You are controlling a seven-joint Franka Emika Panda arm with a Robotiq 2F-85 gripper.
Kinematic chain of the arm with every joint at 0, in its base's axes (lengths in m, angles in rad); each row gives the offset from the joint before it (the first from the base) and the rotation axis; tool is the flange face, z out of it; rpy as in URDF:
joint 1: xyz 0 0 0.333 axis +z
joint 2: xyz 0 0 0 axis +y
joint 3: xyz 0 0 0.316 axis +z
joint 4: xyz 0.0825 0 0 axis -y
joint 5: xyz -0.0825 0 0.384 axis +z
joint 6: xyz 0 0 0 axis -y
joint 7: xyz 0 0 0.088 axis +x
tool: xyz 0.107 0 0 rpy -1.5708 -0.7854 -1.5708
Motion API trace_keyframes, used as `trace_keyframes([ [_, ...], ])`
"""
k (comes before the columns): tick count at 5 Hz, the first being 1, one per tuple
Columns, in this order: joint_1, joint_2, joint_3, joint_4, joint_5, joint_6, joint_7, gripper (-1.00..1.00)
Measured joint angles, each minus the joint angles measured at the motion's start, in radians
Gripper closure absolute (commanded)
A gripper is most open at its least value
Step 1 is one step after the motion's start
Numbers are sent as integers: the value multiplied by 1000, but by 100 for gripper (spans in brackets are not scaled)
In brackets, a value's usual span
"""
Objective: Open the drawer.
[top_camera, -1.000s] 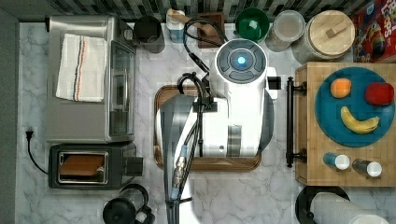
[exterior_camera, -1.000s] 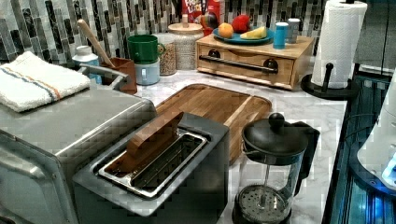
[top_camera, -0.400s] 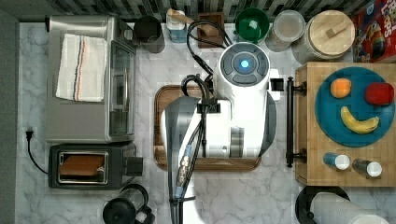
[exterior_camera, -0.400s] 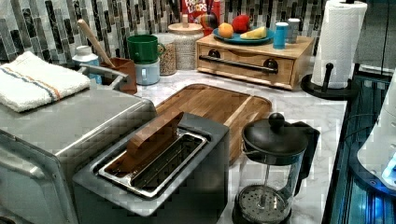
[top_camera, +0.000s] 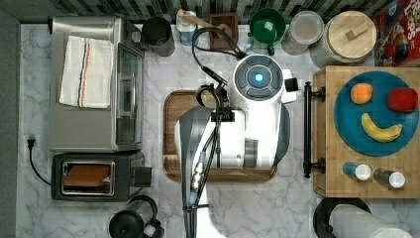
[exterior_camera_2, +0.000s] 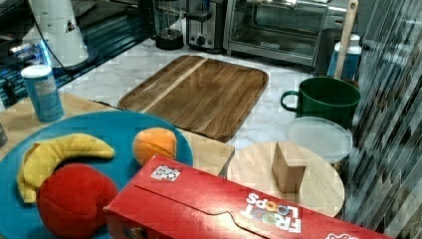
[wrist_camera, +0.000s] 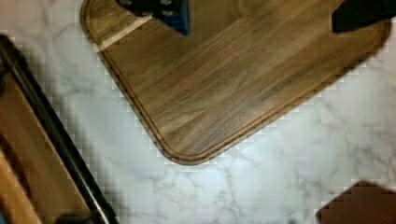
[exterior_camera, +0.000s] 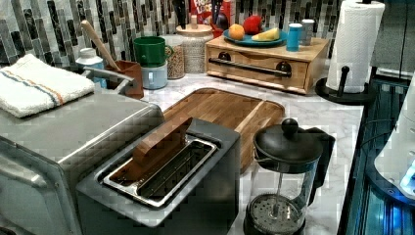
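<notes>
Counter: white marble worktop with a striped tile wall along the top edge of the top view.
Arm: white Panda arm fills the middle of the top view, over the cutting board, its cables trailing toward the bottom of the frame.
Toaster oven: silver, upper left of the top view, with a folded striped towel lying on its roof.
Cutting board: dark brown with rounded corners, centre of the left view; bare in the left and right views.
Drawer: light bamboo box at the right of the top view, its black bar handle facing the cutting board across a strip of marble; the front sits flush, closed. In the left view it stands at upper centre.
On the drawer box: blue plate with an orange, a red fruit and a banana; two shakers below it in the top view.
Toaster: black, lower left of the top view.
Paper towel roll: lower right corner of the top view.
French press: bottom of the top view.
Green mug: top of the top view.
Gripper: two dark fingertips at the upper edge of the wrist view, spread well apart over the cutting board, holding nothing.
</notes>
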Motion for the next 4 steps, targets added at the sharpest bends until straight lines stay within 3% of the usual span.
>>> trace_keyframes([
  [2, -27, 0, -8, -56, -37, 0, -322, -100],
  [3, -46, 4, -17, -75, -106, 52, -426, -100],
  [4, -92, 13, -21, -93, -114, 146, -537, -100],
])
